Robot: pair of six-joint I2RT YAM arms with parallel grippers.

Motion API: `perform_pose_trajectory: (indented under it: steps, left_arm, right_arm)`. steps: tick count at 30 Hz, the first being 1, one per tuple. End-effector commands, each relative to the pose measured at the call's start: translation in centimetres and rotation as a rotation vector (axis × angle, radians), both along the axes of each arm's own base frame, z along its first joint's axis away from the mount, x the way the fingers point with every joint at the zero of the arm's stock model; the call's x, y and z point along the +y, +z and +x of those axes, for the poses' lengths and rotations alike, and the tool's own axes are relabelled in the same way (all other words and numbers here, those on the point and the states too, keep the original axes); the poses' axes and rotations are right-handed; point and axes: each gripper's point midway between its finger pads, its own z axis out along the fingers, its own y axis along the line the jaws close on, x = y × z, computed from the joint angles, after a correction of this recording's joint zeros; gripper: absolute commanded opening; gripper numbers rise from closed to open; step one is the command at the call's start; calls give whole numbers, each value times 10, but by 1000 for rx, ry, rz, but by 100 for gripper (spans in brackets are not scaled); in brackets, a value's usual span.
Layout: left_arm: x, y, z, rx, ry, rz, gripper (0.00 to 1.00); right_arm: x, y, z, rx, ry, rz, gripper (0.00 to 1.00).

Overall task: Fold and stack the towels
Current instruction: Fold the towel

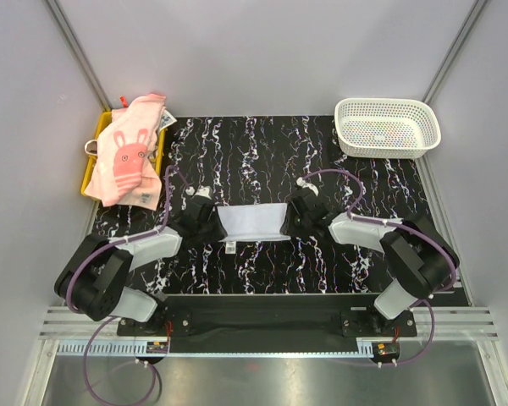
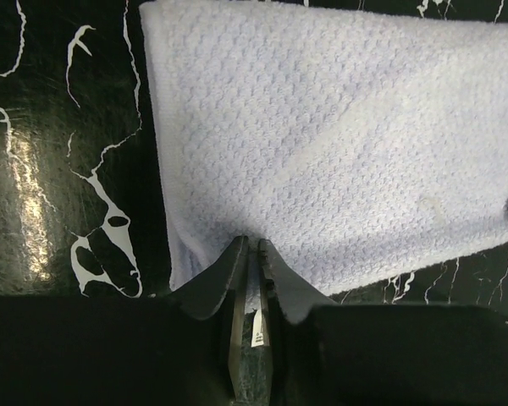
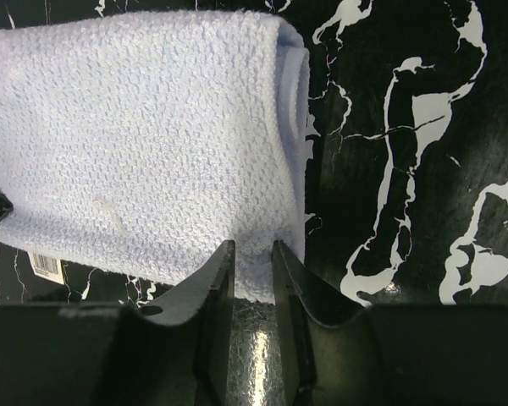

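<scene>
A pale blue-white towel (image 1: 252, 223) lies folded on the black marbled table (image 1: 262, 152), between my two grippers. My left gripper (image 1: 215, 222) is shut on the towel's left edge; in the left wrist view the jaws (image 2: 252, 247) pinch the near edge of the towel (image 2: 339, 144). My right gripper (image 1: 289, 218) is part open at its right end; in the right wrist view the jaws (image 3: 252, 254) are around the near corner of the towel (image 3: 144, 144) by its rolled fold. A pink towel with a rabbit print (image 1: 129, 156) lies heaped with other towels at the far left.
The pink heap lies on a yellow tray (image 1: 91, 173) at the table's far left corner. A white lattice basket (image 1: 387, 103) stands at the far right corner. Grey walls close in the table on three sides.
</scene>
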Motion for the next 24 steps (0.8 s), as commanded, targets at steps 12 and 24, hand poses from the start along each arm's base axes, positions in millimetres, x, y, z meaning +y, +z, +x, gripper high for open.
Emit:
perform_pose_trajectory:
  steps: [12, 24]
  left_arm:
    - [6, 19, 6, -33, -9, 66, 22]
    - [-36, 66, 35, -108, -81, 31, 29]
  right_arm:
    - [-27, 53, 27, -133, -66, -138, 47]
    - [-2, 26, 43, -34, 19, -104, 58]
